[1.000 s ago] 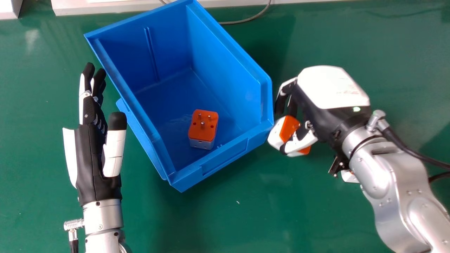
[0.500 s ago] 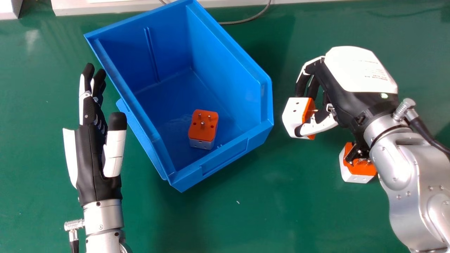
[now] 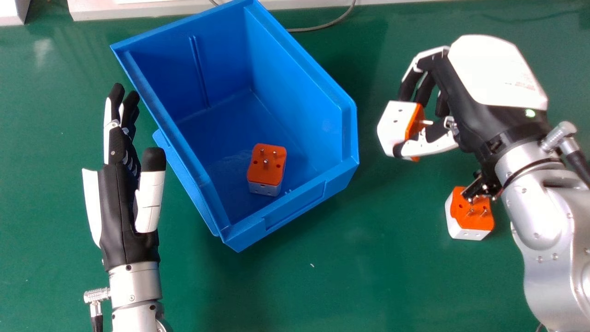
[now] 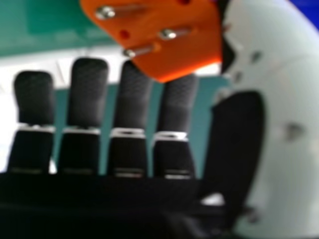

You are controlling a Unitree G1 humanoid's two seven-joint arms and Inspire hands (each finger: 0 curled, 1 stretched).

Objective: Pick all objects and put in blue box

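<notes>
A blocky, metal-pinned adapter (image 3: 395, 123) is pinched between thumb and fingers in the right hand (image 3: 470, 99); left of that hand, a smooth blue box (image 3: 295, 206) is flanked by the straight-fingered left hand (image 3: 120, 203).

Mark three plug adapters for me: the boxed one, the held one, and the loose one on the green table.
Boxed adapter (image 3: 265, 173): head view, on its orange pin face.
Held adapter (image 3: 392, 130): head view, on its white face.
Loose adapter (image 3: 472, 222): head view, on its orange pin face.
</notes>
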